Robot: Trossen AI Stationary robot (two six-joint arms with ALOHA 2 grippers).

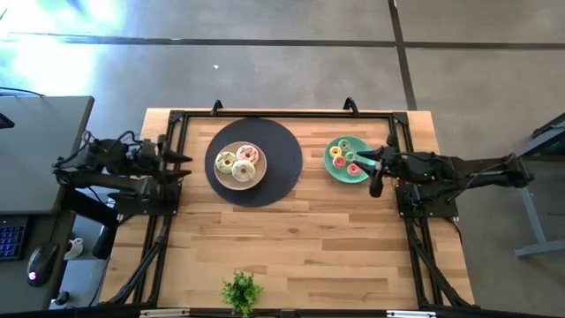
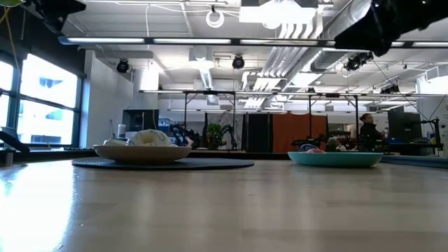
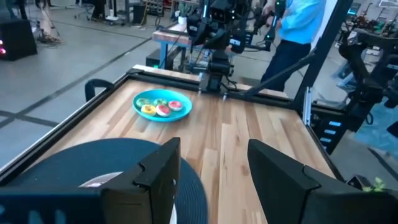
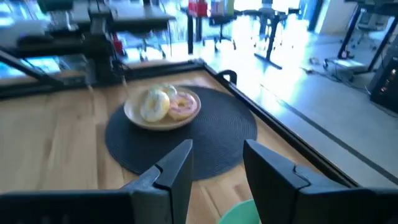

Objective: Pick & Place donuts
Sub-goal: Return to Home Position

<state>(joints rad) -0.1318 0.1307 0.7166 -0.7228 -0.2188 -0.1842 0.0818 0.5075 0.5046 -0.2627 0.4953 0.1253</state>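
You have two plates on the surface: one beige plate holding three large donuts, one teal plate holding what looks like five small donuts. Add one dark mat, one plant and two claws, the left claw and right claw.

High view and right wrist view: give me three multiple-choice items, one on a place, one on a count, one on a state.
1. The beige plate sits on:
A. the dark round mat
B. bare wood
C. a second plate

2. Large iced donuts on it:
A. one
B. three
C. five

3. The right hand is:
A. shut on a donut
B. open and empty
C. out of view

Answers:
1 A, the mat shows all round the plate.
2 B, green, pink and white rings show from above.
3 B, a wide gap with nothing held.
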